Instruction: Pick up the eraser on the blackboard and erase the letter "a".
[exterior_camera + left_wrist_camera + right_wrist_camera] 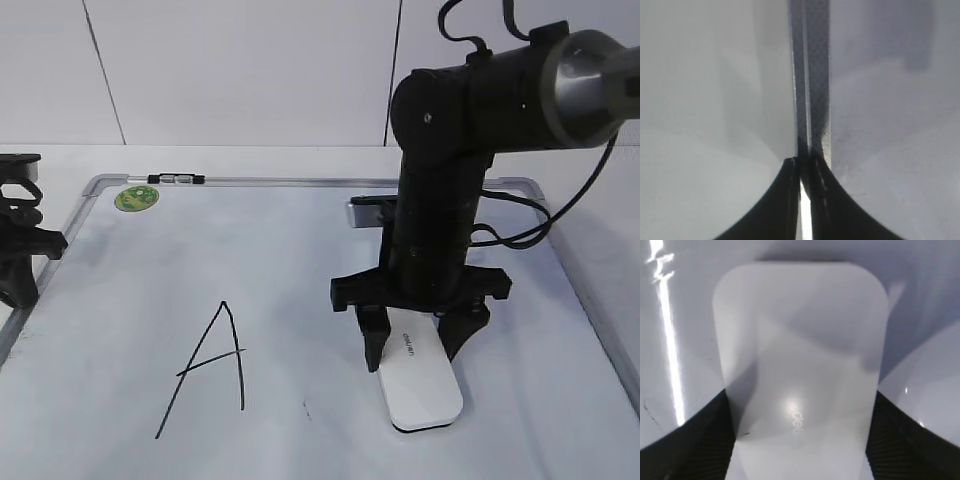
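The eraser (422,388), a white rounded block with grey lettering, lies flat on the blackboard (300,260), a white board with a grey frame, at the front right. My right gripper (415,352) stands over it, with one finger against each long side, shut on it. The right wrist view shows the eraser (800,340) filling the space between the two dark fingers (800,440). The lowercase letter "a" does not show in any view. My left gripper (20,250) is at the board's left edge, and its fingers (802,175) are shut and empty.
A tall capital "A" (205,370) is drawn at the front left of the board. A round green sticker (136,198) sits at the back left corner. A small clip (175,179) sits on the top frame. A grey frame strip (812,75) runs ahead of the left fingers.
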### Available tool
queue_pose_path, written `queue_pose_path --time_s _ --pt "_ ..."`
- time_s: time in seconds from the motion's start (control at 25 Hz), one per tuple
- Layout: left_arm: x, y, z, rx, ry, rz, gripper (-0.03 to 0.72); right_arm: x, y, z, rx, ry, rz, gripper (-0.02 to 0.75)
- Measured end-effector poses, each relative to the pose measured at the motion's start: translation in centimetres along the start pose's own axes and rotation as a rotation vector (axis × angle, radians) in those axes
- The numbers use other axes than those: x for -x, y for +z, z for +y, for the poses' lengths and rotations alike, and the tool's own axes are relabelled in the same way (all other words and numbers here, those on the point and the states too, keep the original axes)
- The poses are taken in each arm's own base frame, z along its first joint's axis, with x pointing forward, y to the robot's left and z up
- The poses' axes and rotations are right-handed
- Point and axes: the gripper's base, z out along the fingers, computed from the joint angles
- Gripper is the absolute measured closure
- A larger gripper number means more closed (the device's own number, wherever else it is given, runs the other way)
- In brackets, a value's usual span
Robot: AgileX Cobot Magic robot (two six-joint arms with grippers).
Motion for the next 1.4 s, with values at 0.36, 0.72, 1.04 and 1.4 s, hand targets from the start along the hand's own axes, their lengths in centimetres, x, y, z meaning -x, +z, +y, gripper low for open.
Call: queue_pose_path --time_s 0.36,0.72,1.04,1.4 --pt "0.0 0.0 0.0 0.0 0.0 0.0 0.67 -1.6 0.7 5.7 -0.039 -0.181 -0.02 0.197" --pt "0.0 0.0 0.0 0.0 0.0 0.0 0.671 -2.6 0.3 10.2 -0.015 -0.288 -0.035 0.197" --pt "0.0 0.0 0.0 0.0 0.0 0.0 0.671 -2.4 0.5 10.5 -0.042 -0.269 -0.04 0.197" --pt "0.0 0.0 0.0 0.001 0.001 0.0 0.671 -2.1 1.2 10.5 -0.073 -0.248 -0.014 0.197"
